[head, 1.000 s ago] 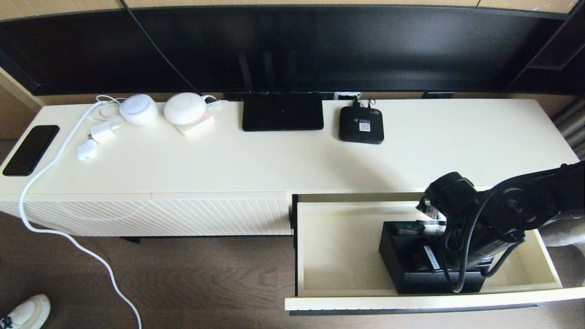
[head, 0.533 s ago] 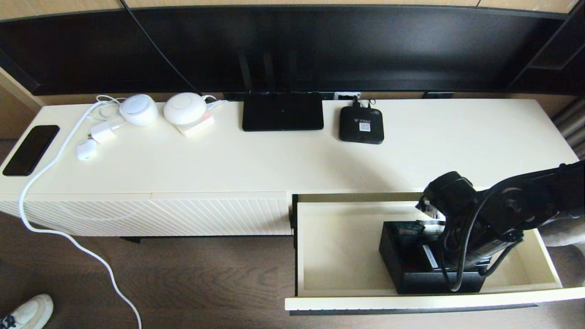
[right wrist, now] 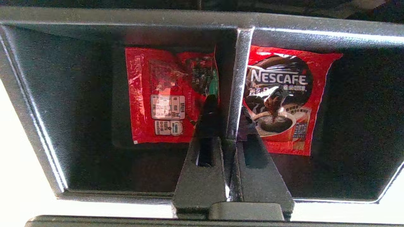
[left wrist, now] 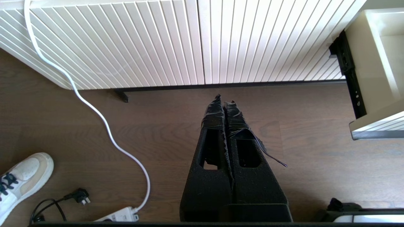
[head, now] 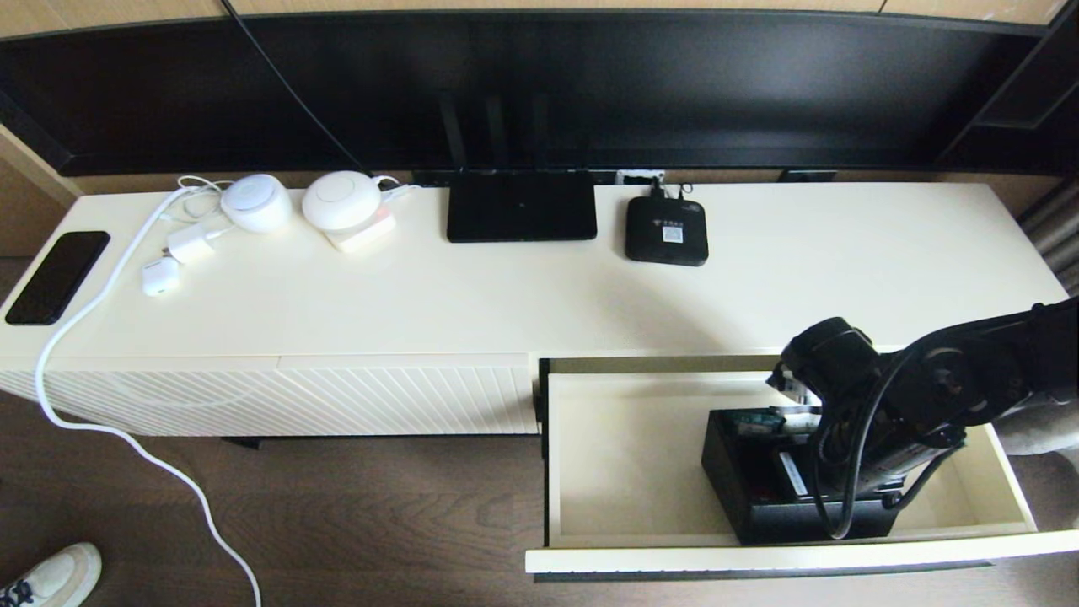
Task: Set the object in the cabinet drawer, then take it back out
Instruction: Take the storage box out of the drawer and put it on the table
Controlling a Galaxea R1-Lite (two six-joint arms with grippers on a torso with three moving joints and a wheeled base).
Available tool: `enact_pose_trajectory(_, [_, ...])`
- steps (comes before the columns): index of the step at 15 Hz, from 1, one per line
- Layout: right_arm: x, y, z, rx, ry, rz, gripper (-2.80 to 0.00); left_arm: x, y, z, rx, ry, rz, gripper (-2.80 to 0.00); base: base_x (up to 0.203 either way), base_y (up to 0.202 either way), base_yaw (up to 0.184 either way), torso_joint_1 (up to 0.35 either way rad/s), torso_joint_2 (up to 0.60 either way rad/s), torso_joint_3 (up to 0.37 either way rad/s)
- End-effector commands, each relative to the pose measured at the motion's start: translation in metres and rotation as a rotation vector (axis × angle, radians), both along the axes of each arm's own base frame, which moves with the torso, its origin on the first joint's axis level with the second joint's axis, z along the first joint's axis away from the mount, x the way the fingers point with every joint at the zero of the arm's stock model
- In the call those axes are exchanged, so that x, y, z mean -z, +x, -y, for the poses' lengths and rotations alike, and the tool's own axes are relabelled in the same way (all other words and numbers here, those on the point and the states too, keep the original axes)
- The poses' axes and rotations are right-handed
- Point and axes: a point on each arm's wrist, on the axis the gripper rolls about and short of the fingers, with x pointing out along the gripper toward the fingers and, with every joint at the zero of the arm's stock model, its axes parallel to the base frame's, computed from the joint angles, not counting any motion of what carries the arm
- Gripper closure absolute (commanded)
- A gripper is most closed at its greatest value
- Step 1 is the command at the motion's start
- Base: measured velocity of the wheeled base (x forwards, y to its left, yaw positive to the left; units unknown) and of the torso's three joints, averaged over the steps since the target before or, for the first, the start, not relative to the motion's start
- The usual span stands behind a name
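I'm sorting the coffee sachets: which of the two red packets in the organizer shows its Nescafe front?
The Nescafe packet in one square compartment, printed with logo and cup. The other red packet, across the divider the right pincer grips, shows its label back.

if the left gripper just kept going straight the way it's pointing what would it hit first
Probably the wooden floor. The left gripper, fingers shut, points down at bare boards in front of the ribbed cabinet panel. Nothing lies between in its wrist view, though depth is hard to judge.
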Motion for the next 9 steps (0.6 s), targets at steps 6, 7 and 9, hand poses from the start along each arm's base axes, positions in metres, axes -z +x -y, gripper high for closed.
enact_pose_trajectory(6, [-0.025,-0.010,0.003,0.003,0.011,0.077,0.00,0.000,0.000,0.000,0.000,0.000,0.000,0.00,0.000,0.000,0.000,0.000,0.00,0.000])
enact_pose_trajectory(7, [-0.029,-0.012,0.004,0.002,0.012,0.089,0.00,0.000,0.000,0.000,0.000,0.000,-0.001,0.00,0.000,0.000,0.000,0.000,0.00,0.000])
enact_pose_trajectory(9, [-0.035,-0.016,0.005,0.001,0.015,0.105,0.00,0.000,0.000,0.000,0.000,0.000,-0.001,0.00,0.000,0.000,0.000,0.000,0.00,0.000])
